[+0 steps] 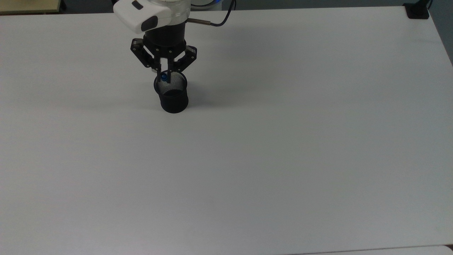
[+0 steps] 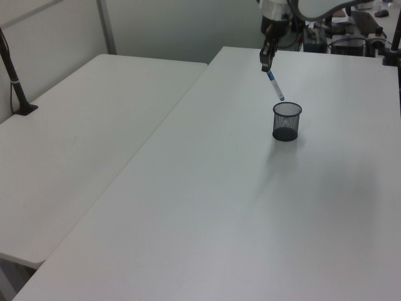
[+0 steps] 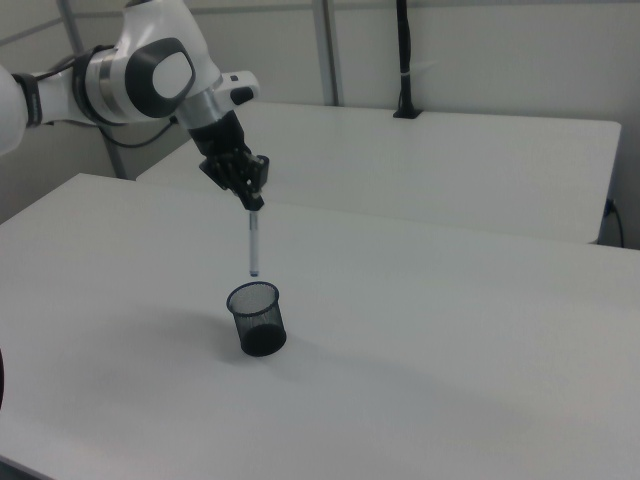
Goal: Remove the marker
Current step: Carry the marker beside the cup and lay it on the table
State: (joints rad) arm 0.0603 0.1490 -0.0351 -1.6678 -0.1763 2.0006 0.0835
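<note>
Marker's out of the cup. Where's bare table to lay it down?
Nearly everywhere. The gripper holds the marker just above the mesh cup, the sole thing standing on the table. In the top view, the surface lies bare to the right of the cup and below it to the near edge. Crowded only around the cup itself, under the arm.

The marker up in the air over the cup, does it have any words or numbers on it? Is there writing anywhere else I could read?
The marker, held by the pincer above the black mesh cup: any print on its barrel is too small to read.
The mesh cup: no label to be seen.
The white table: no words, numbers or signs.
The robot arm: no readable brand or label.
So nothing here can be read.
</note>
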